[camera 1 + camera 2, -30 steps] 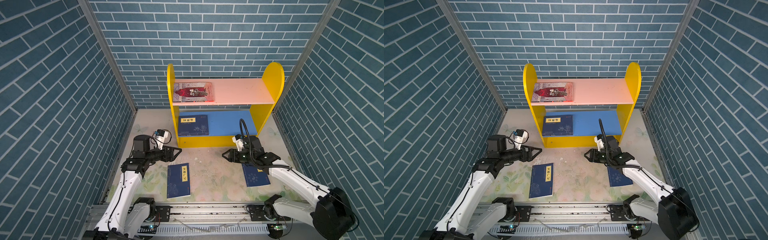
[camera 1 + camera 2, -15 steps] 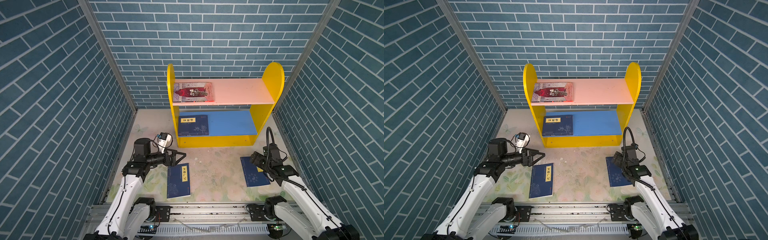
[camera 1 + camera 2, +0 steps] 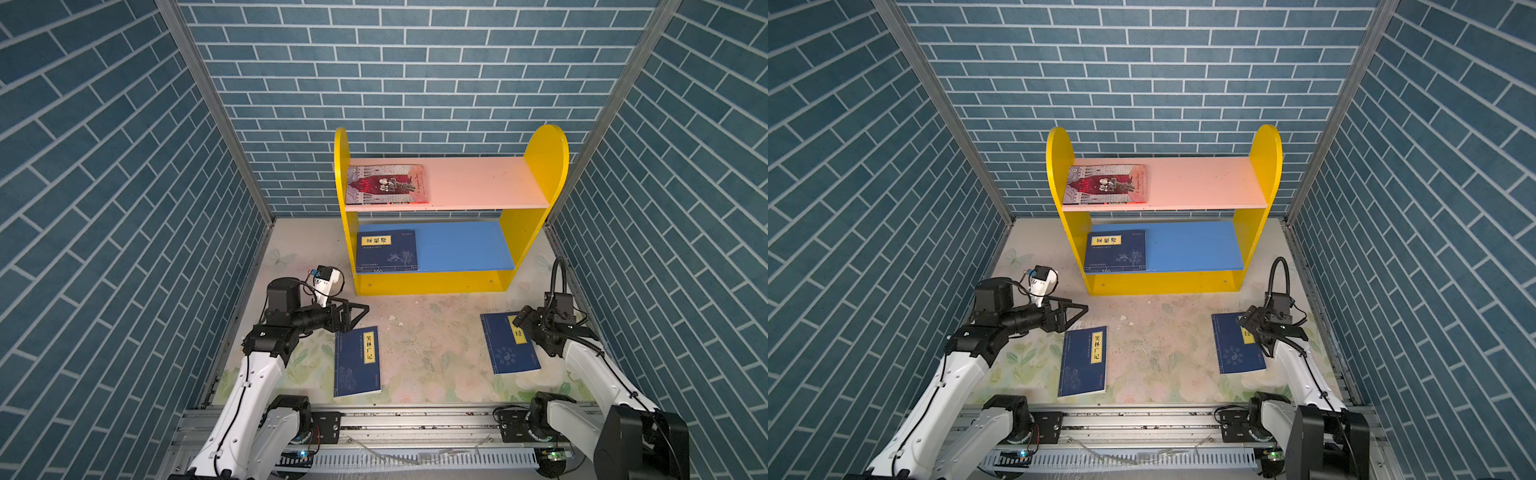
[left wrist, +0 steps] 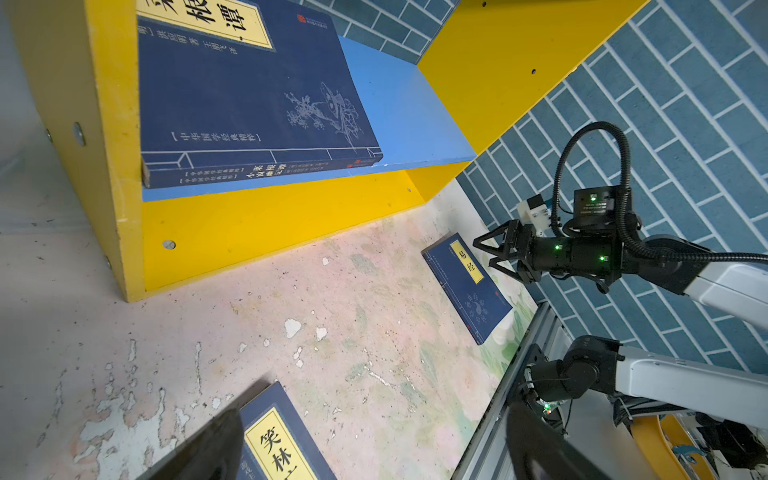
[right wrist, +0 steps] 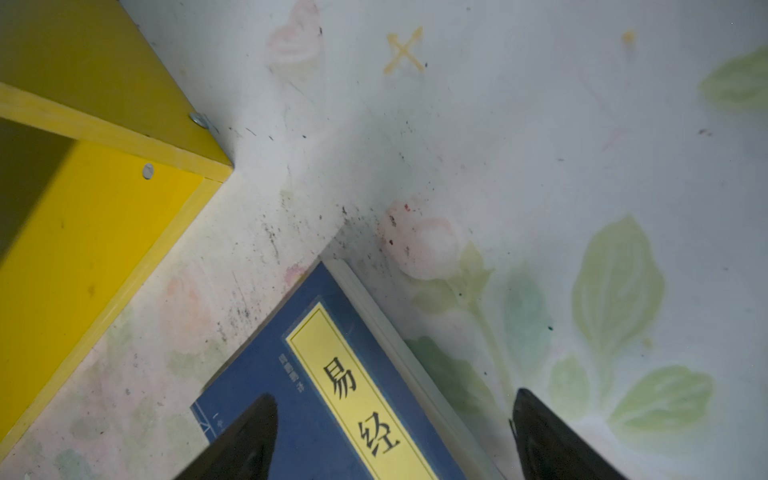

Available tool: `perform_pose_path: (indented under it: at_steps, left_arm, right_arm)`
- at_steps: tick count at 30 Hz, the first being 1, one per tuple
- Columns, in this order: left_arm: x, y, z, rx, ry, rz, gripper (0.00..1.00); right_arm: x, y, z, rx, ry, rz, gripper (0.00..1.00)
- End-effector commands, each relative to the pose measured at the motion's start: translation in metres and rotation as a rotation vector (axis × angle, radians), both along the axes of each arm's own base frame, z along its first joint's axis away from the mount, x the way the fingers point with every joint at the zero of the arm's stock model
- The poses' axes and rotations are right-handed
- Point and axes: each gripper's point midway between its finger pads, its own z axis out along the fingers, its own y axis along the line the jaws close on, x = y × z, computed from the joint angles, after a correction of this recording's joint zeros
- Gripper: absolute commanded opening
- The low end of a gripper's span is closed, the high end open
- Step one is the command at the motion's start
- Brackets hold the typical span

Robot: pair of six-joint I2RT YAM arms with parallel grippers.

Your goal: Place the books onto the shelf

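The shelf stands at the back. A grey-and-red book lies on its pink board, and a navy book lies on its blue board. Two more navy books lie flat on the floor. My left gripper hovers open over the far end of the left book. My right gripper is open above the right book, straddling the book's yellow label and page edge. Neither gripper holds anything.
Blue brick walls close in the left, back and right sides. A metal rail with both arm bases runs along the front. The right half of each shelf board is bare. The worn floral mat lies between the two floor books.
My right arm swung from the middle of the floor out to the right, over the right book, with its jaws opening wider. My left gripper stayed over the left book and opened fully.
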Motion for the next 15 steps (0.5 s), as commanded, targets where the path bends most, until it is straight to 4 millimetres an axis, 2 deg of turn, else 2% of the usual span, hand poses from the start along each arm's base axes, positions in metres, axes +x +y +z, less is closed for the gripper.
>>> perform_pose_path:
  at_steps: [1,15]
  left_arm:
    - [-0.005,-0.004,0.0,-0.024,0.005,-0.028,1.0]
    - [-0.006,-0.005,0.001,-0.03,-0.004,-0.026,1.0]
  right_arm:
    - [0.0,0.01,-0.004,0.046,0.006,0.063,0.88]
    - [0.009,0.045,-0.016,0.214,0.064,0.206,0.8]
